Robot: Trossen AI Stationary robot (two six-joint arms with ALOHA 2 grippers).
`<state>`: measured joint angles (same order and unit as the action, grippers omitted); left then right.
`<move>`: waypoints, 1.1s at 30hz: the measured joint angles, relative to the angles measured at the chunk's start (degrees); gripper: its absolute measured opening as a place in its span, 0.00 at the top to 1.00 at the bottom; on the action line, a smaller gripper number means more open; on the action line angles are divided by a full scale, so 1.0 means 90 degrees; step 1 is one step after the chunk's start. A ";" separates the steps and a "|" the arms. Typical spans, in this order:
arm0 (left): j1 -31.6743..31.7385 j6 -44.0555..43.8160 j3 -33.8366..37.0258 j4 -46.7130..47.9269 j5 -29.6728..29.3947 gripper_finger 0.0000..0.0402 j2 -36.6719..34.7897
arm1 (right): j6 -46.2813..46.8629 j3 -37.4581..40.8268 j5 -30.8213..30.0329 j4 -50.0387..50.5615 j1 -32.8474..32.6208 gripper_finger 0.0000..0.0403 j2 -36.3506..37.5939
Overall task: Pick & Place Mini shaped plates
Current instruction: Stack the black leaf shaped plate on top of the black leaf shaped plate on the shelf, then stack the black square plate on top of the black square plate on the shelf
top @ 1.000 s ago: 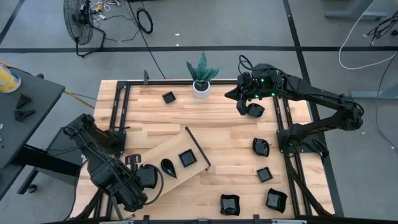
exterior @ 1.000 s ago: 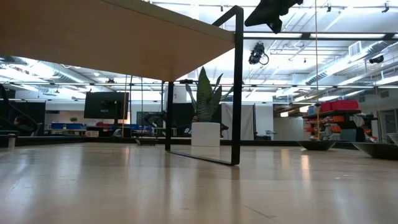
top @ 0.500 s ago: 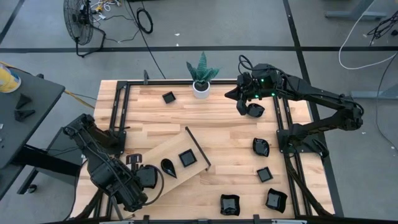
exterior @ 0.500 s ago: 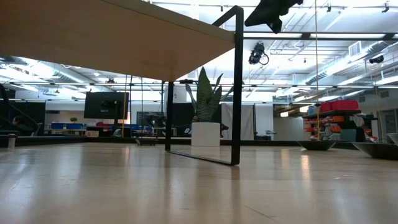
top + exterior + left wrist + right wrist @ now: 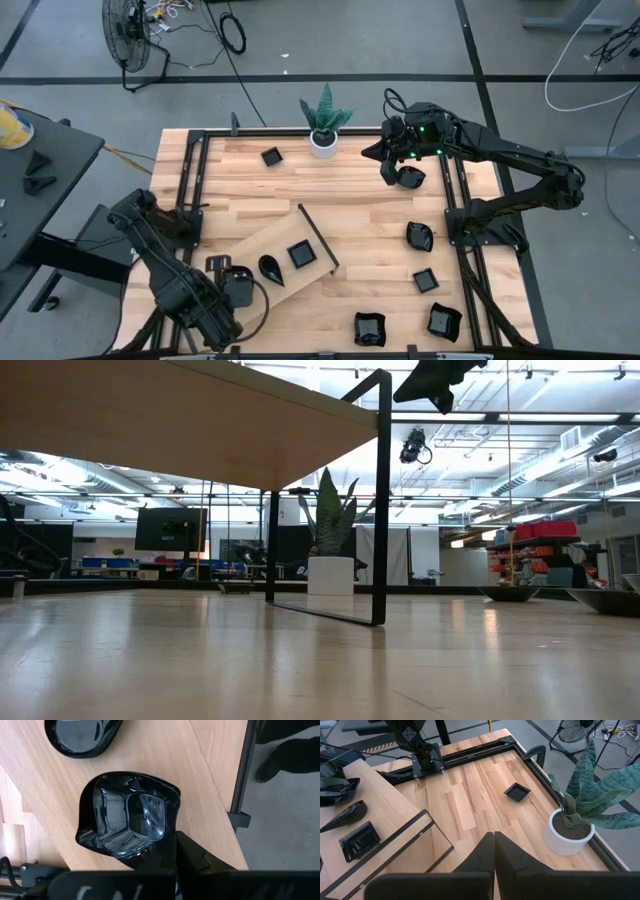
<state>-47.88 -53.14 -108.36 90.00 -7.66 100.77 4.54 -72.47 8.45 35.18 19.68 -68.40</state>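
Left gripper: clamped on 1 wavy black plate over the wooden board's near-left end. On board: 1 teardrop plate, 1 square plate. Right gripper: fingers together, empty, far right beside the potted plant. 4 plates lie near right.

We find no text, label, brand or number that can be read in any view. The left gripper bears pale marks along its body (too cut off and blurred for us to make out as letters).
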 joint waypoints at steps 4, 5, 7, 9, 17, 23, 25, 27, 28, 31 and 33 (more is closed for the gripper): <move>0.0002 -0.0060 0.0001 0.0000 0.0002 1.00 0.0000 | 0.0005 0.0000 0.0000 0.0000 0.0000 0.99 0.0000; 0.0002 -0.0058 0.0002 0.0002 0.0026 1.00 0.0000 | 0.0007 0.0000 0.0000 0.0000 0.0000 0.99 0.0000; 0.0010 -0.0034 0.0000 0.0002 0.0265 0.98 0.0000 | 0.0025 0.0000 0.0002 0.0000 0.0000 0.99 0.0000; 0.0010 -0.0093 0.0002 0.0002 0.0435 0.95 0.0000 | 0.0074 0.0000 0.0009 0.0000 0.0000 0.99 0.0000; 0.0024 -0.0236 0.0002 0.0000 0.0539 0.79 0.0000 | 0.0087 0.0000 0.0012 0.0000 -0.0001 0.99 0.0002; 0.0136 -0.0201 -0.0112 0.0001 0.0555 0.67 0.0000 | 0.0087 0.0000 0.0015 0.0000 0.0000 0.99 0.0002; 0.0143 -0.0162 -0.0233 0.0001 0.0540 0.66 -0.0002 | 0.0087 0.0000 0.0019 0.0000 -0.0001 0.99 0.0002; 0.0183 -0.0143 -0.0312 -0.0005 0.0512 0.65 -0.0002 | 0.0085 0.0000 0.0068 0.0000 -0.0001 0.99 0.0002; 0.0199 -0.0144 -0.0335 0.0005 0.0505 0.65 -0.0002 | 0.0083 -0.0002 0.0089 0.0000 -0.0002 0.99 0.0002; 0.0253 -0.0169 -0.0342 0.0001 0.0323 0.67 -0.0090 | 0.0083 -0.0002 0.0114 -0.0001 -0.0002 0.99 0.0002; 0.0318 -0.0144 -0.0350 0.0005 0.0124 0.68 -0.0140 | 0.0085 -0.0002 0.0114 0.0000 -0.0002 0.99 0.0002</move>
<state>-45.02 -54.44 -111.50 90.04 -6.55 99.51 5.30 -72.49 9.47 35.18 19.66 -68.38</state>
